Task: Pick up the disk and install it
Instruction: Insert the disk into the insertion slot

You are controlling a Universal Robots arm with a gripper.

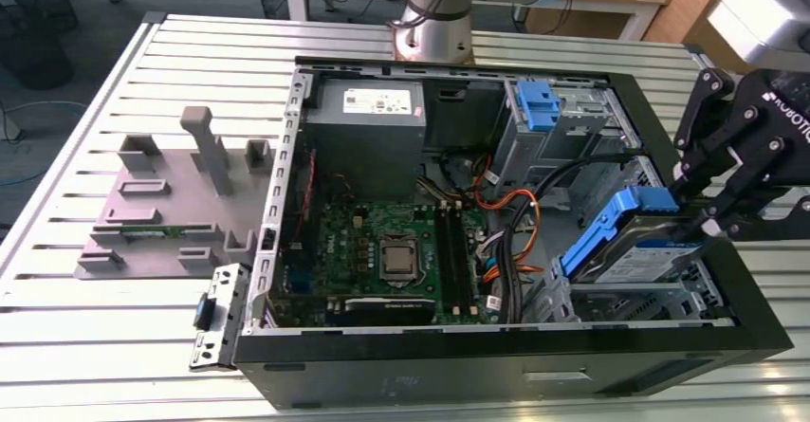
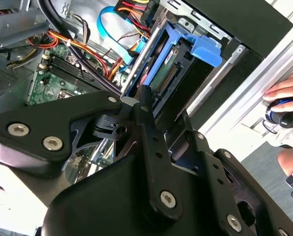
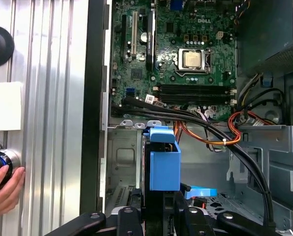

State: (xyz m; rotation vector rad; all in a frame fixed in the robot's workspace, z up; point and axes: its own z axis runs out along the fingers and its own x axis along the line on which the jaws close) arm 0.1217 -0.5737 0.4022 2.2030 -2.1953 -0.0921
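The disk point(image 1: 642, 256) is a silver-grey drive with a white-and-blue label and blue side rails. It hangs tilted over the drive bay at the front corner of the open computer case point(image 1: 506, 360), on the exterior view's right. My gripper point(image 1: 695, 215) comes in from that right side and is shut on the disk's raised end. In the first wrist view the blue rail of the disk point(image 3: 164, 169) stands between the fingers of the gripper point(image 3: 158, 209). The second wrist view shows the disk point(image 2: 168, 73) edge-on beyond the gripper point(image 2: 136, 105), with its blue tab pointing toward the case wall.
Inside the case are a grey power supply point(image 1: 367, 109), the motherboard point(image 1: 379, 251), orange and black cables point(image 1: 513, 218) and a tall blue latch point(image 1: 538, 104). A grey fixture point(image 1: 177, 204) sits on the slatted table. A person's hand point(image 3: 3, 184) rests beside the case.
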